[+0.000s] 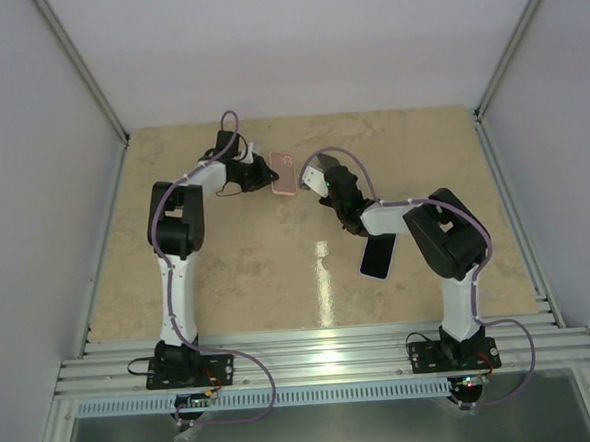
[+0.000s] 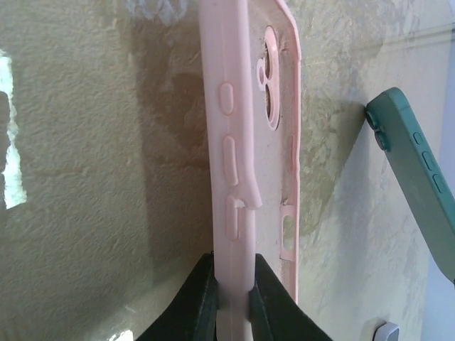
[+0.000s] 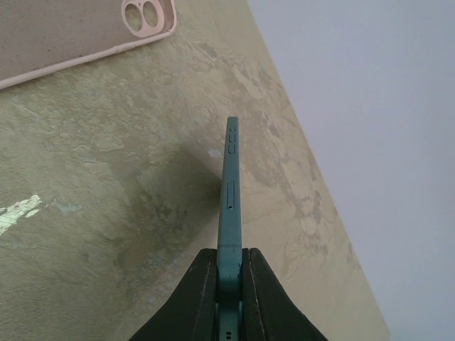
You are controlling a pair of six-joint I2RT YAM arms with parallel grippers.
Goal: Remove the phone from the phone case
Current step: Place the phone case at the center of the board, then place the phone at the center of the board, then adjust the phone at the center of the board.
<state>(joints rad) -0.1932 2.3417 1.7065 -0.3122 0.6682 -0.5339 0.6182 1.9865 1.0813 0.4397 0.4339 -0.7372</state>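
Note:
The pink phone case (image 1: pixel 286 173) is at the back middle of the table, with my left gripper (image 1: pixel 269 174) at its left edge. In the left wrist view the left gripper (image 2: pixel 233 284) is shut on the side wall of the case (image 2: pixel 242 106), which has nothing in it and an open camera cutout. The teal phone (image 1: pixel 377 258) is apart from the case, to the right of it, held up off the table. My right gripper (image 1: pixel 374 238) holds it by its bottom end. In the right wrist view the right gripper (image 3: pixel 229 273) is shut on the phone (image 3: pixel 229 192), seen edge-on, and the case (image 3: pixel 85 35) lies at the upper left. The phone (image 2: pixel 416 177) also shows at the right of the left wrist view.
The beige marbled tabletop (image 1: pixel 258 273) is walled in by white panels at the left, back and right. A ribbed aluminium rail (image 1: pixel 323 354) runs along the near edge, where both arm bases are bolted.

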